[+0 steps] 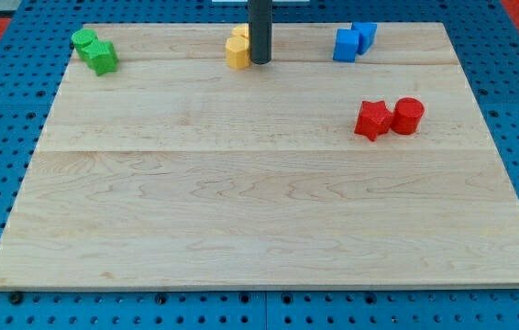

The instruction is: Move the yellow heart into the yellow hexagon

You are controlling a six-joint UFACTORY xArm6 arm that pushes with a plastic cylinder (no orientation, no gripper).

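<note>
Two yellow blocks sit touching at the view's top centre: the yellow hexagon (237, 53) in front and the yellow heart (240, 33) just behind it, partly hidden by the rod. My tip (259, 61) rests on the board right against the right side of the yellow hexagon. The dark rod rises straight up out of the view's top.
Two green blocks (95, 51) sit at the top left. Two blue blocks (353, 40) sit at the top right. A red star-like block (372, 120) and a red cylinder (408, 115) touch at the right. The wooden board (241, 211) lies on a blue pegboard.
</note>
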